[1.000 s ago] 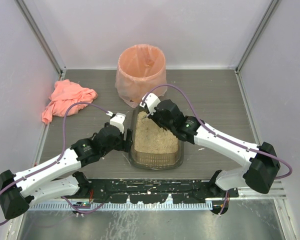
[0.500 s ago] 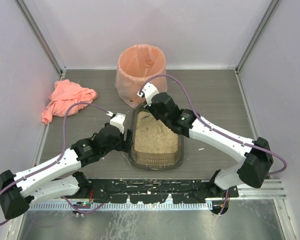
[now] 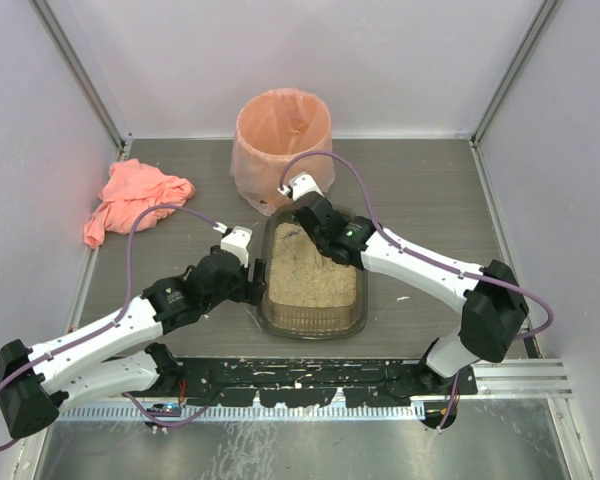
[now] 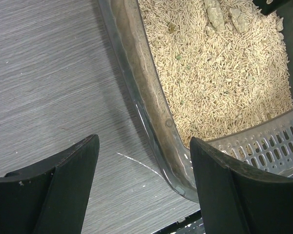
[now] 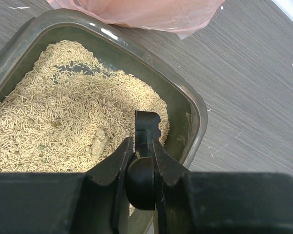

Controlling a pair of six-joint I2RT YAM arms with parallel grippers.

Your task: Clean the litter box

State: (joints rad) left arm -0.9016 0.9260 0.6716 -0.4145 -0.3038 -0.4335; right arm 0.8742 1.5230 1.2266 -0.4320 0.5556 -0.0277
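Observation:
The litter box [image 3: 276,318] is a dark see-through tray of beige pellets at the table's middle. My right gripper [image 3: 314,224] hangs over its far end, shut on a black tool handle [image 5: 147,126] that points down at the litter near the far right corner. A pale clump [image 5: 98,143] lies just left of that handle. My left gripper [image 3: 252,284] is open and straddles the box's left wall [image 4: 145,97] near the front corner, one finger [image 4: 63,180] outside over the table, the other [image 4: 234,190] over the inside. More clumps [image 4: 216,13] show in the left wrist view.
A round bin with a peach bag [image 3: 282,140] stands right behind the box, its bag touching the far rim. A crumpled pink cloth [image 3: 135,200] lies at the far left. A grey slotted piece [image 4: 266,141] lies at the box's near end. Walls close in both sides.
My right arm has turned a little, keeping its gripper and the black handle over the box's far end. The left arm has not moved.

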